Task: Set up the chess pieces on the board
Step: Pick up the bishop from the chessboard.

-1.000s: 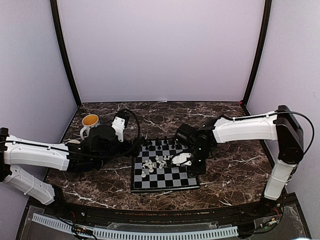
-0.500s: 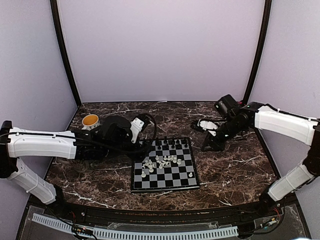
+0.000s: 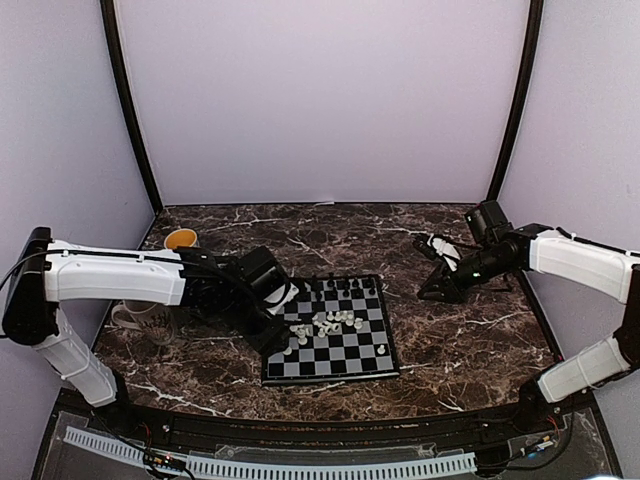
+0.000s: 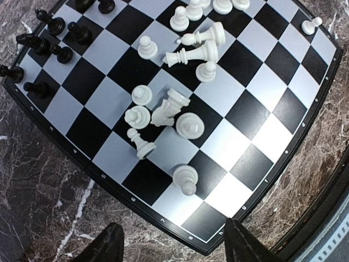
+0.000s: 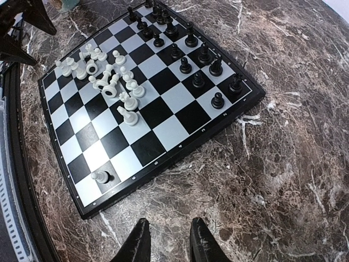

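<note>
The board (image 3: 352,366) lies at mid table, also seen in the left wrist view (image 4: 103,46) and the right wrist view (image 5: 163,134). Black chess pieces (image 3: 340,289) stand along its far rows (image 5: 188,41). White chess pieces (image 3: 320,322) lie heaped near its left half (image 4: 174,106) (image 5: 103,76). One white pawn (image 5: 100,176) stands alone by the near right corner (image 3: 381,350). My left gripper (image 3: 275,326) hangs open over the board's left edge (image 4: 174,248), holding nothing. My right gripper (image 3: 435,288) is right of the board over bare marble (image 5: 169,243), jaws slightly apart and empty.
A mug with a yellow inside (image 3: 181,240) stands at the back left. A white mug (image 3: 150,320) sits beside my left arm. Purple walls close in the back and both sides. A slotted white rail (image 3: 300,466) runs along the near edge.
My left gripper came down and nearer from above the board's back left corner to its left edge, its jaws narrowing. My right gripper pulled off the board to the right, leaving a white pawn there.
</note>
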Robot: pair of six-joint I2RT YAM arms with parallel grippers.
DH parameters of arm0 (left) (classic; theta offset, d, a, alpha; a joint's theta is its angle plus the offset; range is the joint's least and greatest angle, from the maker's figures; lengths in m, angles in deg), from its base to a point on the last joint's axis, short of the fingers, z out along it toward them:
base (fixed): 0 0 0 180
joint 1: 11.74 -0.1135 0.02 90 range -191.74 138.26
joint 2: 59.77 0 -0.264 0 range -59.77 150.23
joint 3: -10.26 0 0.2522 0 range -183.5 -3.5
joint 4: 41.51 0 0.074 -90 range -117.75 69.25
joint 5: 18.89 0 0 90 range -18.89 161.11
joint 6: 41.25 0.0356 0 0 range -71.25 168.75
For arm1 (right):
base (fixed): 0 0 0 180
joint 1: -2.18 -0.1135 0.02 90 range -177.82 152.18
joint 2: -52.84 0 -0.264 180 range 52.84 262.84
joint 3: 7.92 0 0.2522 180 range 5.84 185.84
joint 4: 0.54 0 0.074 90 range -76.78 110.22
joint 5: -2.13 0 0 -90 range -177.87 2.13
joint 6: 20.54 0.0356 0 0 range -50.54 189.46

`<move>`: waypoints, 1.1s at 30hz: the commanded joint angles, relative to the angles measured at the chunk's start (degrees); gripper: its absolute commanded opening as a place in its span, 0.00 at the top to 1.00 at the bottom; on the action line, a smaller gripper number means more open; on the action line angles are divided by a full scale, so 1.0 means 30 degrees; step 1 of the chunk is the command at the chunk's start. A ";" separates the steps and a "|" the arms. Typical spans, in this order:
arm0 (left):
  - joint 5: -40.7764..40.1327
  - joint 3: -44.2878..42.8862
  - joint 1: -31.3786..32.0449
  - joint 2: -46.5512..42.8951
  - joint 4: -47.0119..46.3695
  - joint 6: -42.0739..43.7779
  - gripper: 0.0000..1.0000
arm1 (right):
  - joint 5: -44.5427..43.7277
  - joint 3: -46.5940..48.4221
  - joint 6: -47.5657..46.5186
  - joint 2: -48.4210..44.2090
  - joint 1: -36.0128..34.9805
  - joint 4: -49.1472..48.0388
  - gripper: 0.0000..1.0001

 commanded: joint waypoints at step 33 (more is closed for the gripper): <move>0.0751 -0.3097 0.0005 0.4405 0.1291 0.0179 0.84 | 0.0453 0.0058 -0.0937 0.0488 0.0090 -0.0029 0.76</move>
